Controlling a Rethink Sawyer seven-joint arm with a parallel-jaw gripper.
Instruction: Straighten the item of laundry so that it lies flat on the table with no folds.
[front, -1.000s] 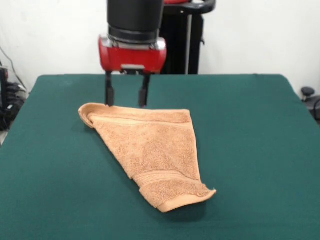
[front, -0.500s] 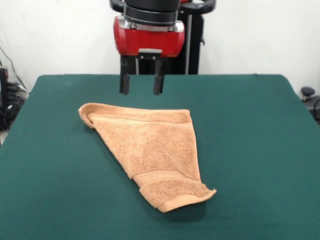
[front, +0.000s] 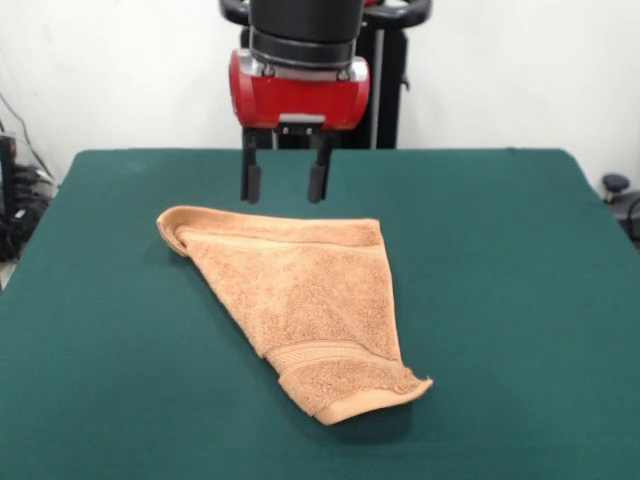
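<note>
Dark green felt-covered table (front: 520, 300) has much free surface on both sides of the small orange-tan terry-cloth towel (front: 305, 290), which lies a little left of centre in a rough triangle shape. Its left corner is rolled over and its near hemmed end curls up. Above its far edge hangs the red and black gripper (front: 284, 184), fingers parted and holding nothing.
</note>
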